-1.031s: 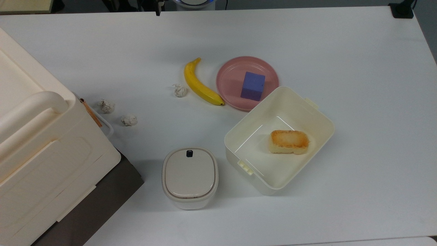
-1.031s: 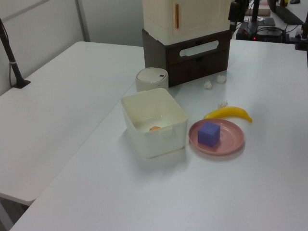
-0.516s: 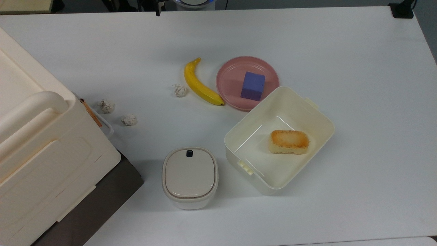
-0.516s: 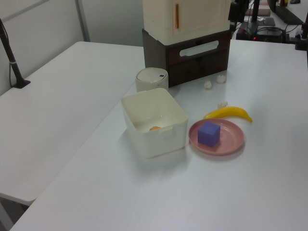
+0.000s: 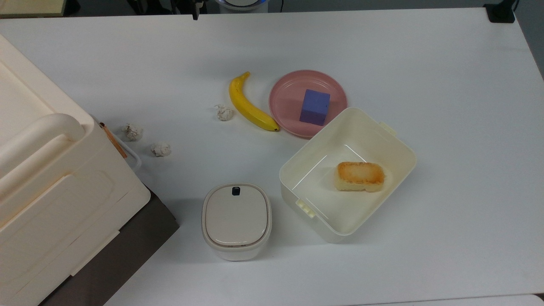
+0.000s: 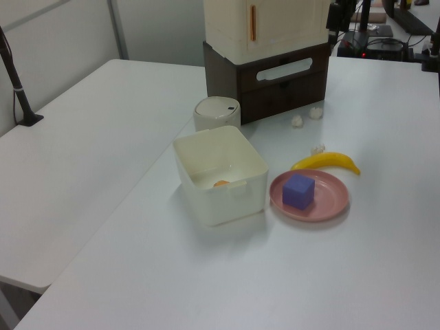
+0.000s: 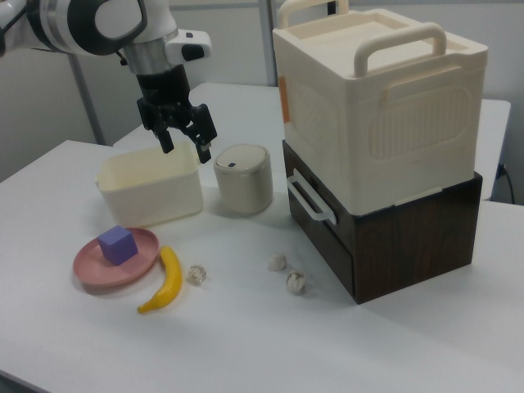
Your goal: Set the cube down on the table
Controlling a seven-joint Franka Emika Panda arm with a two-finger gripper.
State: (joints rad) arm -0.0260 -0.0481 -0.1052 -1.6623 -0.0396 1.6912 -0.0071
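the arm (image 7: 90, 20) near the cream tub (image 7: 151, 187) is built of rounded white shells, with a dark grey ring where two segments meet at a joint. below the last white shell sits a short silver-grey cylinder, and under that a black block. a small white box with a black patch on its end juts from the side of the wrist. the gripper (image 7: 184, 144) is all black: a boxy body and two slim black fingers (image 7: 203, 141) with a clear gap between them.
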